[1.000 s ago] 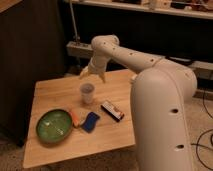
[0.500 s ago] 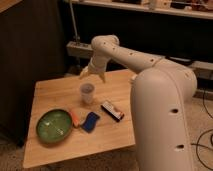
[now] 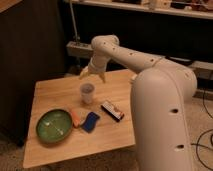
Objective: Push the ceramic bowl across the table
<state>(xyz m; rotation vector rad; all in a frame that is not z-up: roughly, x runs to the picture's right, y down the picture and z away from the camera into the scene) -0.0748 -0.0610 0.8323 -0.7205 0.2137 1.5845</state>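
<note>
- One gripper [image 3: 92,75], hanging over the far side of the table [image 3: 50,92], fingers spread wide, nothing in them.
- One clear cup [image 3: 87,93] right under it, not touching.
- One green bowl [image 3: 54,125], well away from the gripper, near the table's front-left corner.
- To the right of the bowl: one orange thing [image 3: 75,118], one blue sponge [image 3: 90,121], one dark packet [image 3: 112,110].

Glossy bowl [image 3: 54,125]; tool [image 3: 93,77] over wooden table [image 3: 52,91]

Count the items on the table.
5: bowl near the front left corner, orange item beside it, blue item next, cup mid-table, gripper just above it in view, packet beside the arm. Arm may hide more.
</note>
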